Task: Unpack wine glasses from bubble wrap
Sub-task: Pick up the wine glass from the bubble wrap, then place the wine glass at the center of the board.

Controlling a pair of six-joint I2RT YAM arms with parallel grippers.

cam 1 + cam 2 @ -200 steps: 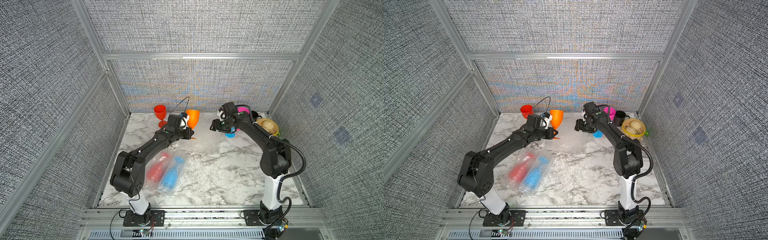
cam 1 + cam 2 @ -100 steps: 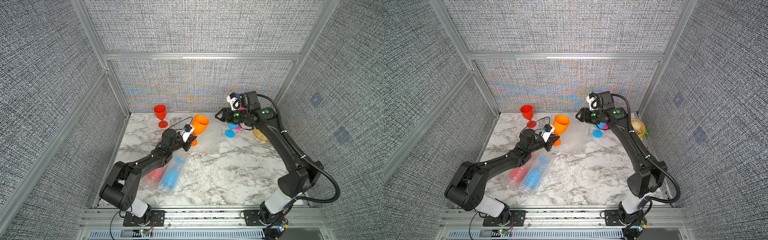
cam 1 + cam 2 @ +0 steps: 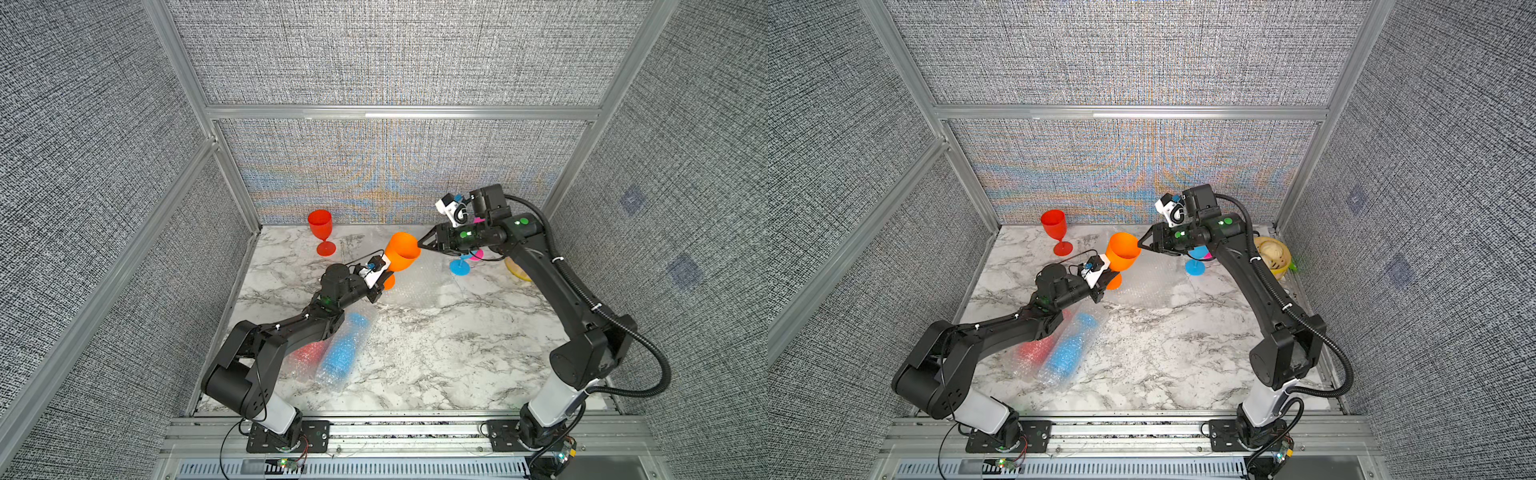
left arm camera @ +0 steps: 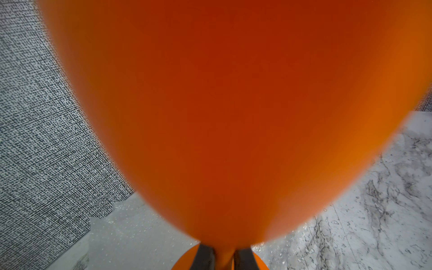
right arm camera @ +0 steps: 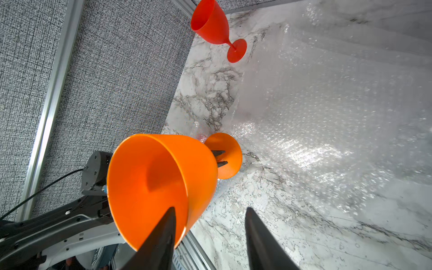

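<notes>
The orange goblet (image 5: 149, 182) looks light, stiff and slippery; the left gripper (image 4: 223, 257) pinches its thin stem tightly. The right gripper (image 5: 210, 208), half open, straddles the rim and grips nothing.

No legible text, label, brand or number anywhere.

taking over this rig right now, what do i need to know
Grips: left gripper shut on the orange goblet by its stem, tilted; right gripper open, jaws astride its rim.
Done: red goblet, blue goblet and pink goblet (mostly hidden) stand unwrapped at the back; a bubble wrap sheet lies flat.
Left: stand the orange one; unwrap the wrapped red goblet and wrapped blue goblet.
</notes>
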